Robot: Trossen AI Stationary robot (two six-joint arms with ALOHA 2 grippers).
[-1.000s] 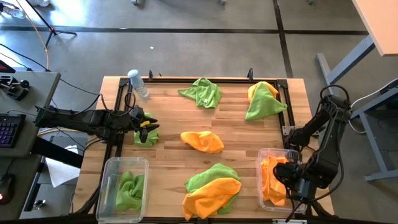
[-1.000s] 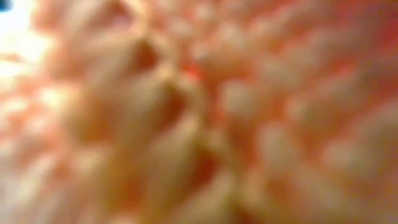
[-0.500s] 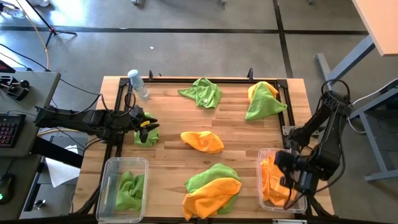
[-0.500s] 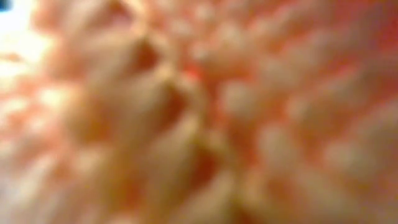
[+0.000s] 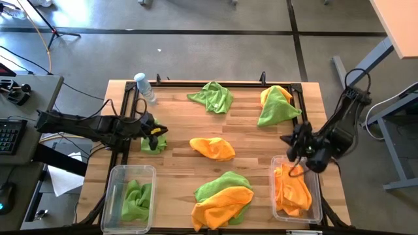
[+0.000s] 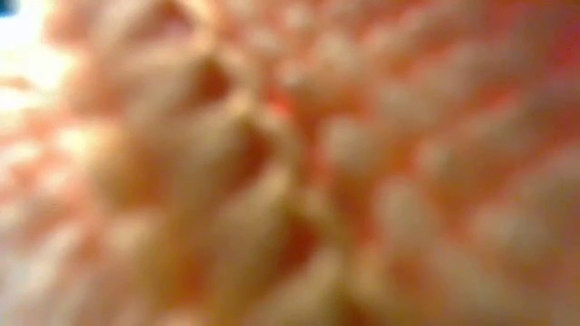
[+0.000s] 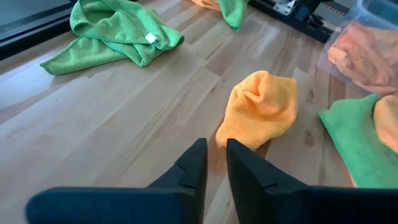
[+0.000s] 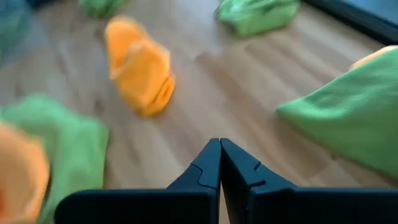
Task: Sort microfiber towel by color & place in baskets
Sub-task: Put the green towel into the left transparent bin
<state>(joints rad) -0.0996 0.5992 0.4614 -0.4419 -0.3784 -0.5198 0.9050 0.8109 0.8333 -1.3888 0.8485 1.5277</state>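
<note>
Several microfiber towels lie loose on the wooden table: a green one (image 5: 212, 96) at the far side, a green one (image 5: 277, 111) over an orange one at the far right, an orange one (image 5: 212, 148) in the middle, and a green-and-orange pile (image 5: 222, 196) near the front. The left basket (image 5: 112, 196) holds a green towel and the right basket (image 5: 319, 196) holds orange ones. My left gripper (image 5: 153, 132) hovers over a small green towel (image 5: 157, 143) at the left, its fingers (image 7: 199, 165) a narrow gap apart with bare wood showing between them. My right gripper (image 5: 290, 147) is shut and empty, above the right basket's far rim.
A clear water bottle (image 5: 145, 88) stands at the far left corner. A black frame runs along the table's far and side edges. Fuzzy orange cloth (image 6: 290, 163) right at the lens fills the whole low view. Bare wood lies between the middle orange towel and the far towels.
My right gripper has risen out of the right basket and moved toward the table's far edge and a little left, turning to point across the table. The orange towels stay in the basket.
</note>
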